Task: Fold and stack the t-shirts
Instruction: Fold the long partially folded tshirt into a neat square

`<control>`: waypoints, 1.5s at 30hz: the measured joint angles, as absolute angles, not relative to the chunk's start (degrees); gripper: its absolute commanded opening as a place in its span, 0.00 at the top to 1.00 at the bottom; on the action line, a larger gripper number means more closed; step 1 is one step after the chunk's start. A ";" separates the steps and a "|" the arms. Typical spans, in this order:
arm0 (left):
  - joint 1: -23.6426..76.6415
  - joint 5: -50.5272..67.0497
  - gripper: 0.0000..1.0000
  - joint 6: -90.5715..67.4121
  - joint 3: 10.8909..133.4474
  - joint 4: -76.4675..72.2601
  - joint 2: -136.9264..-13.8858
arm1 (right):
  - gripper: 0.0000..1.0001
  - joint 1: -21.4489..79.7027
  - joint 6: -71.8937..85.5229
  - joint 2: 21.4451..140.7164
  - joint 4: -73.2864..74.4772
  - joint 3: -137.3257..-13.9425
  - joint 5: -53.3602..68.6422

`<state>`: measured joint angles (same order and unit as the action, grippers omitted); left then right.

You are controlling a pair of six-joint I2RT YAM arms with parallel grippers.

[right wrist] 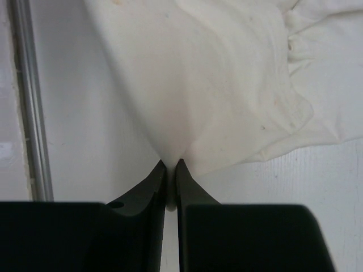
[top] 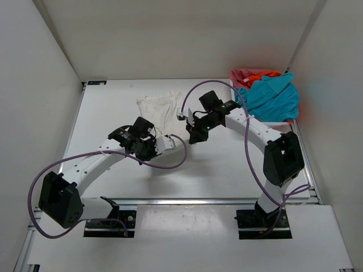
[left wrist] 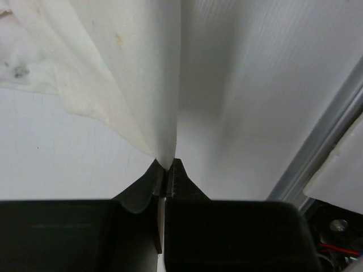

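White t-shirt (top: 160, 106) first: soft, cream-white cloth, rumpled and bunched, lying toward 12 o'clock on the table, a shade over to 11. Up close the weave looks fine and matte, with small brownish specks scattered across it and a wavy, puckered hem.

Left gripper (left wrist: 166, 170) now: the two black, wedge-shaped fingers are pressed all but together, with a thin fold of that white fabric nipped between the tips. From the pinch the cloth fans out toward 12 and 11 o'clock in the wrist view, drawn into one smooth, taut pleat with looser folds off to 10.

Right gripper (right wrist: 170, 170), same story: jaws nearly closed, a peak of the white shirt caught between the tips, the cloth spreading in a broad cone toward 12 and 1 o'clock, crumpling into gathered ridges at 2.

Over at 2 o'clock on the table sits a heap of the others. The teal-blue shirt (top: 272, 96) is draped on top in big floppy folds, the bright orange shirt (top: 265, 73) peeks out behind it, and the pinkish-red shirt (top: 243, 75) is at the heap's 10 o'clock edge.

The table (top: 227, 164) is flat, white and smooth, with a ribbed metal rail (right wrist: 31, 113) along its side. Purple cables (top: 187, 153) loop around both arms.
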<state>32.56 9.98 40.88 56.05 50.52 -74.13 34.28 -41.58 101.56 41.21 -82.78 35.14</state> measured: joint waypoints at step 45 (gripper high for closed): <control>19.49 26.35 1.00 18.90 77.89 46.61 -92.25 | 0.99 22.02 -33.01 121.91 59.61 -122.50 47.68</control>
<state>19.49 26.35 18.90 77.89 46.61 -92.25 22.02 -33.01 121.91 59.61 -122.50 47.68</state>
